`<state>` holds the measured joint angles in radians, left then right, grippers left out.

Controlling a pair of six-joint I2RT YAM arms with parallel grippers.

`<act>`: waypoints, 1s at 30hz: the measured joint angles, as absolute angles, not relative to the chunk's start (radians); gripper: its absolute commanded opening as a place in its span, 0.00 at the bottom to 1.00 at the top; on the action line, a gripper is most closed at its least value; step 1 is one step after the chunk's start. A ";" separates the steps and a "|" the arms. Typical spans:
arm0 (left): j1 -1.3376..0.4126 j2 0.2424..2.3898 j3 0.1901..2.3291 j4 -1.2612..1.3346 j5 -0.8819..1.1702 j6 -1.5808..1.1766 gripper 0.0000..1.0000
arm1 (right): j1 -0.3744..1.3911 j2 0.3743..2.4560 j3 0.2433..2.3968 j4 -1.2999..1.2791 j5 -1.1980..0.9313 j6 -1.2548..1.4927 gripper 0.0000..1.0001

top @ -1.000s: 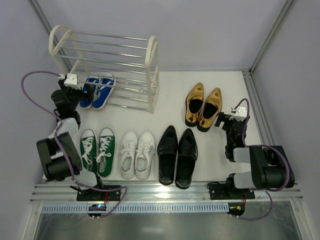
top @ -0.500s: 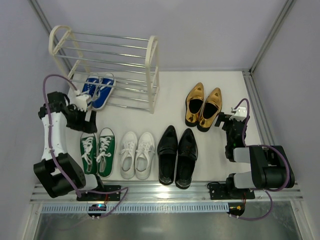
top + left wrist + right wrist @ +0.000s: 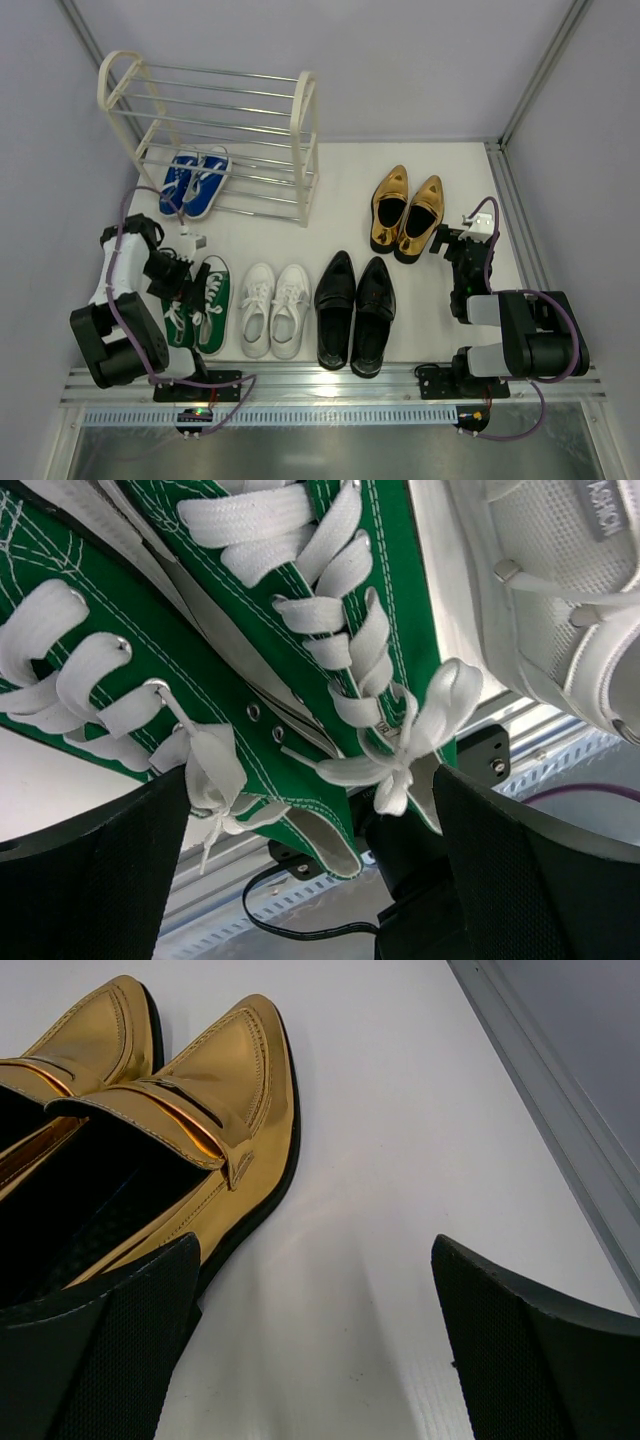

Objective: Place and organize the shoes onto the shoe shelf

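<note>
The shoe shelf stands at the back left, with the blue sneakers on its lowest rods. The green sneakers lie at the front left. My left gripper hovers over them, open and empty. In the left wrist view my left gripper has its fingers spread either side of the green pair near the lace bows. My right gripper is open and empty above the floor beside the gold shoes. The right wrist view shows my right gripper just right of a gold shoe.
White sneakers lie right of the green pair, and the near one shows in the left wrist view. Black loafers lie right of those. A metal rail runs along the near edge. Walls close in on the left, back and right.
My left arm has swung back from the blue sneakers at the shelf and come down over the green sneakers. The right arm has not moved.
</note>
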<state>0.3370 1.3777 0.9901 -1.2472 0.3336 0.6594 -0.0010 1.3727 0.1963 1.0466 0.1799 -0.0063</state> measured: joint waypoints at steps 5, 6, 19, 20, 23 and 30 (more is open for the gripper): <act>0.292 1.399 0.965 -1.177 0.298 0.613 1.00 | -0.001 1.373 0.196 1.047 0.180 -0.006 0.97; 0.284 1.407 0.964 -1.162 0.292 0.605 1.00 | -0.001 1.373 0.196 1.047 0.180 -0.006 0.97; 0.262 1.571 0.907 -0.990 0.197 0.508 0.17 | -0.001 1.373 0.196 1.047 0.180 -0.006 0.97; 0.262 1.583 0.915 -1.001 0.204 0.502 0.06 | -0.001 1.373 0.196 1.047 0.180 -0.006 0.97; 0.265 1.602 0.938 -1.037 0.224 0.496 0.00 | -0.001 1.373 0.196 1.047 0.180 -0.006 0.97; 0.273 1.485 0.880 -0.995 0.254 0.512 0.00 | -0.001 1.373 0.196 1.047 0.180 -0.006 0.97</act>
<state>0.2726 1.4849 0.8799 -0.9955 0.2539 0.5117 -0.0010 1.3727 0.1963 1.0466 0.1799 -0.0063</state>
